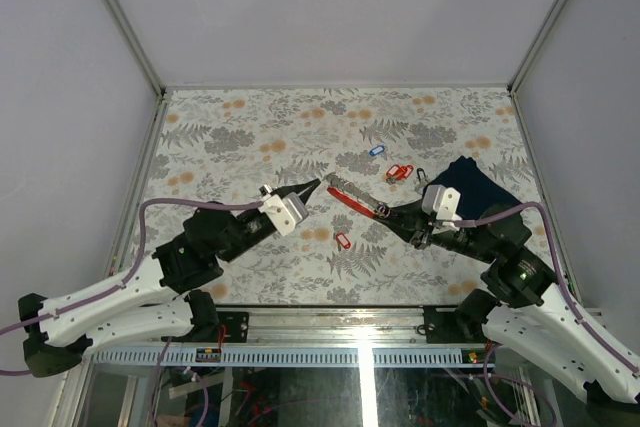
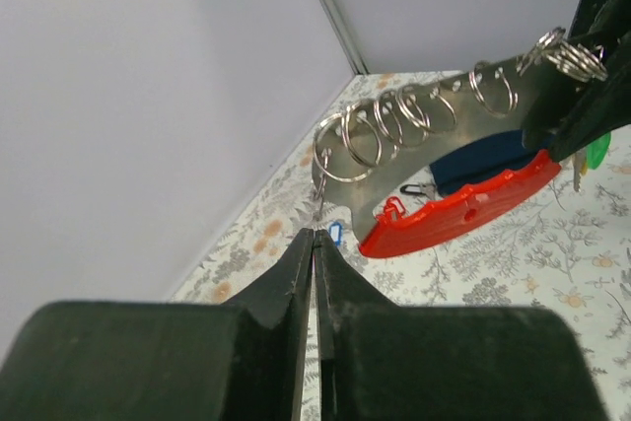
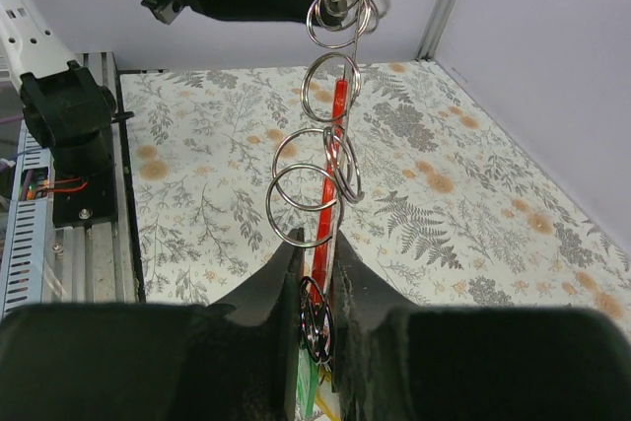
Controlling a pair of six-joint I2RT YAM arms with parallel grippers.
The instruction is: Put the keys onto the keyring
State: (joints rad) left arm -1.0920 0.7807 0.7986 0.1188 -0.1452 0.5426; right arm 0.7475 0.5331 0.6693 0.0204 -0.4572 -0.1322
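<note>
My right gripper (image 1: 388, 214) (image 3: 317, 258) is shut on the keyring (image 1: 350, 195) (image 3: 306, 204), a metal strip backed with red plastic that carries several split rings (image 2: 394, 130). A green-tagged key (image 3: 317, 396) (image 2: 596, 152) hangs at the gripped end. My left gripper (image 1: 312, 185) (image 2: 314, 236) is shut, its tip just short of the strip's free end. A thin metal sliver shows at that tip; I cannot tell what it is. On the table lie a blue-tagged key (image 1: 376, 150) (image 2: 336, 233), red-tagged keys (image 1: 399, 172) (image 2: 392, 209) and another red-tagged key (image 1: 342, 241).
A dark navy folded cloth (image 1: 475, 182) (image 2: 483, 157) lies at the right, behind my right gripper. A small black clip (image 1: 422, 173) (image 2: 418, 189) sits beside it. Grey walls with metal corner posts (image 1: 150, 82) close in the floral table.
</note>
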